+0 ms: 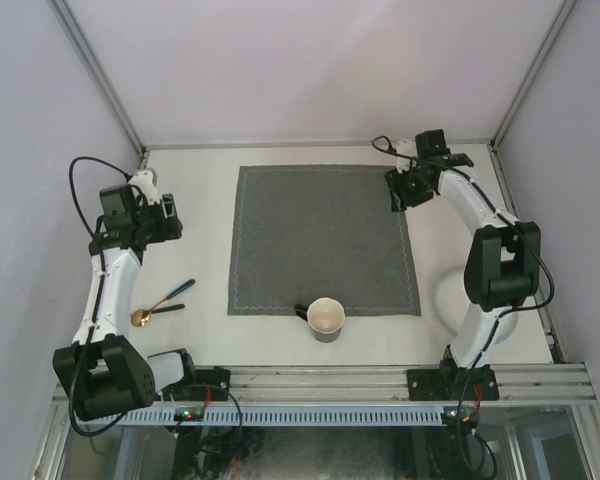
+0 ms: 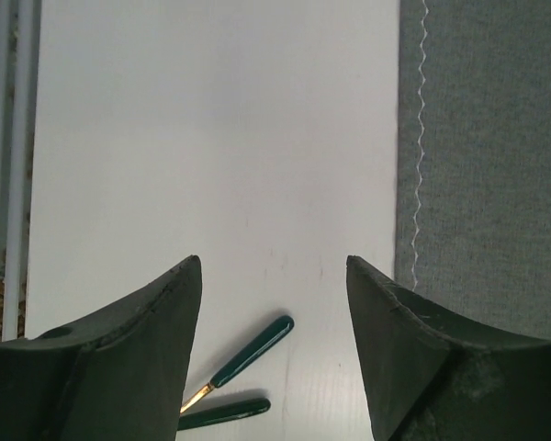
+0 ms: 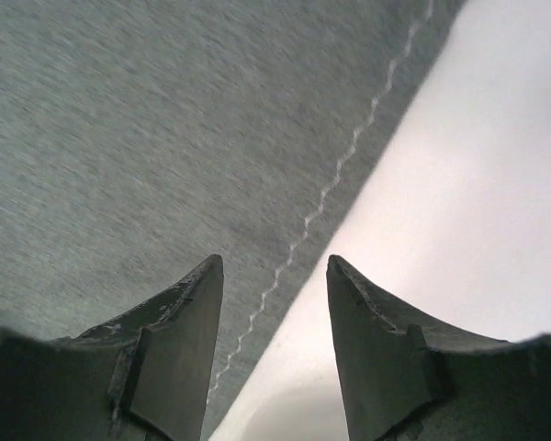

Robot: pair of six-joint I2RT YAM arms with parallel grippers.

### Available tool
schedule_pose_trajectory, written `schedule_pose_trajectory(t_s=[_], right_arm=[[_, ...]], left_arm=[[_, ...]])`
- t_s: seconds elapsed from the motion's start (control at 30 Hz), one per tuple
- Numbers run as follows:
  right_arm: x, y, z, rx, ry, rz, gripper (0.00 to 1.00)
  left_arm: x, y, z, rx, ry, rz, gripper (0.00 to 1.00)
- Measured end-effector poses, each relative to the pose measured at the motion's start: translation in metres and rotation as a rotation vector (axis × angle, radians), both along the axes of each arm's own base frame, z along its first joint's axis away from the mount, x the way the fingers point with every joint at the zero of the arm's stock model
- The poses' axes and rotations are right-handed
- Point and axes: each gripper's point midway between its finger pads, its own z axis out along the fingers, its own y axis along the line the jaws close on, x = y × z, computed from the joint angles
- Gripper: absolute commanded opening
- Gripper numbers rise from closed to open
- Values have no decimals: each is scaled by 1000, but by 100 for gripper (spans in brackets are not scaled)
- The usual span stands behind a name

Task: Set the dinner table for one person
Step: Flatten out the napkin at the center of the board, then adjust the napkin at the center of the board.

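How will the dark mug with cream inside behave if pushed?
The dark mug stands upright and looks empty: probably light, sliding easily. It sits at the edge of the grey stitched mat, which may catch and tip it.

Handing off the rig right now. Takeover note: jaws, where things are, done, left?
Jaws: left gripper open, empty, over bare table left of the mat; right gripper open, empty, over the mat's right edge.
Things: cup at the mat's near edge; spoon and another green-handled utensil lie left of the mat; plate right of it, partly behind the right arm.
Done: mat laid.
Left: plate, utensils, probably cup placement.
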Motion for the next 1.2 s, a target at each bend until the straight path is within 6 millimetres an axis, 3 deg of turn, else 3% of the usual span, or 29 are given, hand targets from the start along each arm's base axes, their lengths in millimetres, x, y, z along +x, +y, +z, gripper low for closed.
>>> schedule_pose_trajectory(t_s=[0.1, 0.2, 0.37, 0.4, 0.43, 0.5, 0.6, 0.67, 0.73, 0.93, 1.0, 1.2], right_arm=[[-16, -28, -10, -20, 35, -63, 49], [-49, -79, -13, -43, 60, -184, 49], [-109, -157, 12, -73, -13, -382, 51], [-116, -159, 17, -81, -30, -383, 51], [-126, -178, 21, -83, -45, -435, 51], [-144, -193, 23, -71, -71, -474, 51], [-165, -201, 11, -38, -35, -511, 51], [-168, -197, 5, -10, -12, -505, 51], [-165, -188, 4, 19, -6, -479, 51], [-165, -165, 8, 68, -5, -422, 51], [-169, -160, 14, 74, -13, -413, 51], [-185, -150, 44, 61, -106, -405, 52]], left_arm=[[-3, -1, -7, -9, 30, -4, 69], [-3, -1, 6, 1, -13, -3, 69], [-4, -1, 17, 13, -51, 0, 69], [-4, -1, 17, 13, -51, 1, 70], [-4, -1, 17, 13, -50, 1, 70], [-3, -1, 18, 13, -57, -2, 70], [8, -9, 14, -15, -61, -54, 70], [14, -17, 7, -36, -37, -94, 70], [33, -32, -3, -52, 1, -168, 69], [118, -96, -30, -23, 89, -383, 65], [147, -106, -35, 12, 90, -391, 64], [234, -101, -33, 213, 41, -245, 64]])
